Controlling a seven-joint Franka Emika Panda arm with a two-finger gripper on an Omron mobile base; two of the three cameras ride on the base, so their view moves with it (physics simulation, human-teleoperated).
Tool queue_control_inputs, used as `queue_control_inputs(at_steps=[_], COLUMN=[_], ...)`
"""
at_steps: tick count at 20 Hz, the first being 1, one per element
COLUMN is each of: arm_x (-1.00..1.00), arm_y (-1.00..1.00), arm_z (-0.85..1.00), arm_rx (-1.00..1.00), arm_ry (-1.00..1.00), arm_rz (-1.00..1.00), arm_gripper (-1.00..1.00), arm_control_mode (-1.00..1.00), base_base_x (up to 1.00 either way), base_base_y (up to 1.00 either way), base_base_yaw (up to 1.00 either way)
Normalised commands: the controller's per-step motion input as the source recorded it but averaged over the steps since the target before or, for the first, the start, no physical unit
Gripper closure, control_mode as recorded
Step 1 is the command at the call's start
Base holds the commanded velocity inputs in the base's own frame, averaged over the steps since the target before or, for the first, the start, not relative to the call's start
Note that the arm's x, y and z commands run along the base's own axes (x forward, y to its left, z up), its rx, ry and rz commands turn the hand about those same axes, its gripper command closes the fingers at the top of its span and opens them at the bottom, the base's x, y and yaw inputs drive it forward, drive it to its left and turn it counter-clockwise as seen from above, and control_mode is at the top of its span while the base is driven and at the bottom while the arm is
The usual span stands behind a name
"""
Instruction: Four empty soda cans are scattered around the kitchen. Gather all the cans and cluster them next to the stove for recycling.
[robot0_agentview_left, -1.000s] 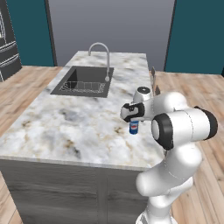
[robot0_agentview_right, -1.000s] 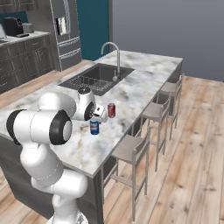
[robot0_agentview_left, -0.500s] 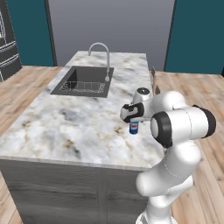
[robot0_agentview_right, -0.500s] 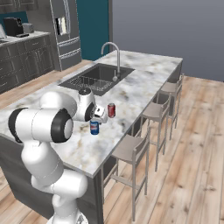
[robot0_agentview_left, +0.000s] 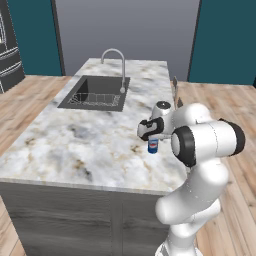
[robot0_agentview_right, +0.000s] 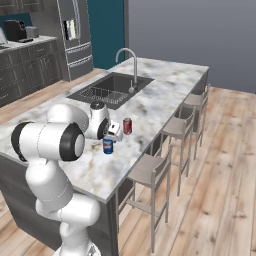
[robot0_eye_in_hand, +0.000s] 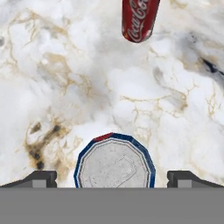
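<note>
Claw (robot0_eye_in_hand: 112, 177) spread wide over blue can (robot0_eye_in_hand: 114, 162) — red can (robot0_eye_in_hand: 139, 19) reads "Coca-Cola".

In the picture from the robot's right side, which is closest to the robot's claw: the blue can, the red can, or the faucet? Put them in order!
Counting out from the open gripper:
1. Blue soda can: right under the gripper, on the marble island.
2. Red soda can: a bit farther, toward the stools' side of the island.
3. Faucet: farthest, on the stools' side of the sink.

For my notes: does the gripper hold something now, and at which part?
Nothing is held. The open gripper hovers over the blue soda can, fingertips apart from it.
</note>
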Motion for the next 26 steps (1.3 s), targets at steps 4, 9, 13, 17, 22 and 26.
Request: queue_control_inputs(at_steps=[4,9,13,17,22,26], arm_x=[0.00,0.00,0.00,0.02,-0.10,-0.28], arm_y=[0.00,0.00,0.00,0.00,0.02,0.00], arm_z=[-0.06,-0.07,-0.02,0.03,0.35,0.54], arm_rx=[0.00,0.00,0.00,0.00,-0.02,-0.03], arm_ry=[0.00,0.03,0.01,0.00,-0.03,-0.05], arm_rz=[-0.01,-0.01,-0.01,0.00,0.00,0.00], arm_gripper=[-1.00,1.00,1.00,1.00,1.00,1.00], arm_control_mode=[-1.00,-1.00,-1.00,-1.00,-1.00,-1.00], base_base_x=[0.00,0.00,0.00,0.00,0.00,0.00], base_base_y=[0.00,0.00,0.00,0.00,0.00,0.00], base_base_yaw=[0.00,0.00,0.00,0.00,0.00,0.00])
